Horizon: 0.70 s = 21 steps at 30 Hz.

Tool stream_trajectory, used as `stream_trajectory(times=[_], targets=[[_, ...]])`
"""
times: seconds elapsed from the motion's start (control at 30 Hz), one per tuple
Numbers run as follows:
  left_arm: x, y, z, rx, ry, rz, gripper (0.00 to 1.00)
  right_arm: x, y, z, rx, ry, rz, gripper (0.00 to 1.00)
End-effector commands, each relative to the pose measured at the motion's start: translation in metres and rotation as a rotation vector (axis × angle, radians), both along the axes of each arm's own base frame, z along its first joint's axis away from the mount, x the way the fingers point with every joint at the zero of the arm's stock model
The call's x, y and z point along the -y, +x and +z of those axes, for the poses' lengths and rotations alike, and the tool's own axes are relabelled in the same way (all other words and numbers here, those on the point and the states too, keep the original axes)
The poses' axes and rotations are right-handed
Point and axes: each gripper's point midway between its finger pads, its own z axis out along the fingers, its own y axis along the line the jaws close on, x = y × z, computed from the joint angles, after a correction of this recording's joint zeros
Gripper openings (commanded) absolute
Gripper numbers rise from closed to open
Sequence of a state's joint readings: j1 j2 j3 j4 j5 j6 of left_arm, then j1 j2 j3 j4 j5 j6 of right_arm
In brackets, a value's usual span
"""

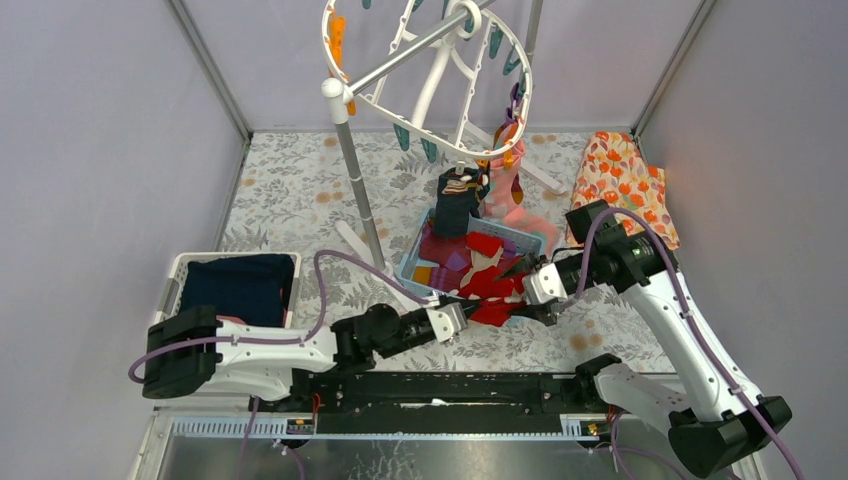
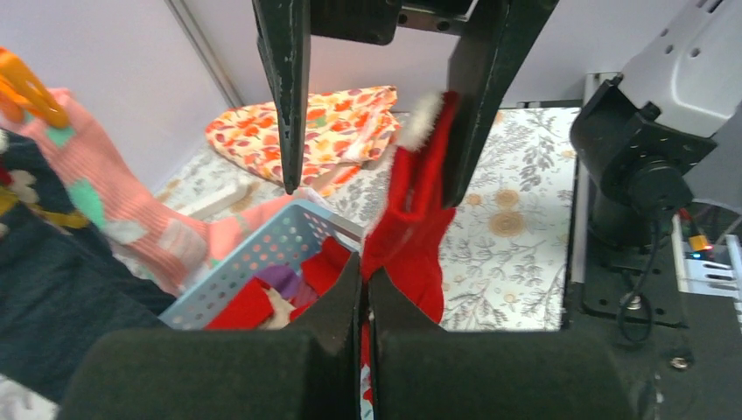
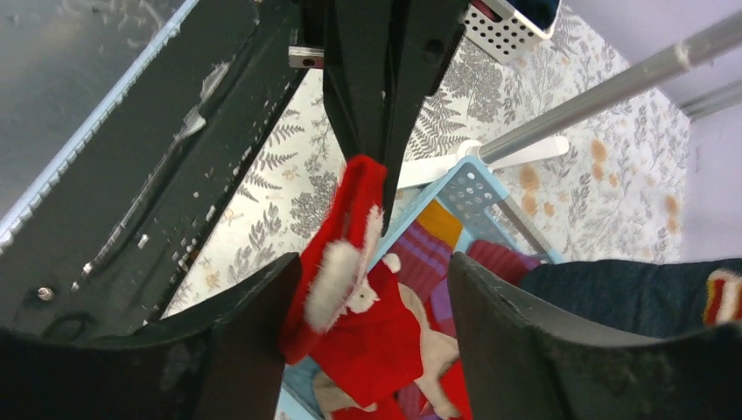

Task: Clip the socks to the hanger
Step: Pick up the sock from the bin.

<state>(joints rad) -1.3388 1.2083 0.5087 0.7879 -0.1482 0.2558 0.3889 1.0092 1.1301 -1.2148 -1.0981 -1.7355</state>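
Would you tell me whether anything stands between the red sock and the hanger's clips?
Partly. The left gripper holds the red sock at the basket's near rim; a navy sock and a pink sock dangling from the hanger hang between it and the clips. The open right gripper brackets the sock's cuff.
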Motion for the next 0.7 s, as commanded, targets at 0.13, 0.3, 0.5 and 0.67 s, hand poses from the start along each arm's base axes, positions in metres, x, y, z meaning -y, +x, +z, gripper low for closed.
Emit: stream_trajectory(times=[0.13, 0.3, 0.5, 0.67], targets=[[-0.027, 0.016, 0.029, 0.228, -0.057, 0.102, 0.00, -0.014, 0.022, 0.016, -0.365, 0.101, -0.262, 0.76], [-0.031, 0.021, 0.031, 0.234, -0.069, 0.142, 0.00, -0.020, 0.028, 0.022, -0.560, 0.136, -0.314, 0.76], [-0.043, 0.027, 0.039, 0.233, -0.127, 0.196, 0.00, -0.023, 0.037, 0.011, -0.623, 0.128, -0.344, 0.66], [-0.045, 0.029, 0.038, 0.229, -0.124, 0.211, 0.00, -0.024, 0.037, 0.012, -0.633, 0.135, -0.331, 0.50]])
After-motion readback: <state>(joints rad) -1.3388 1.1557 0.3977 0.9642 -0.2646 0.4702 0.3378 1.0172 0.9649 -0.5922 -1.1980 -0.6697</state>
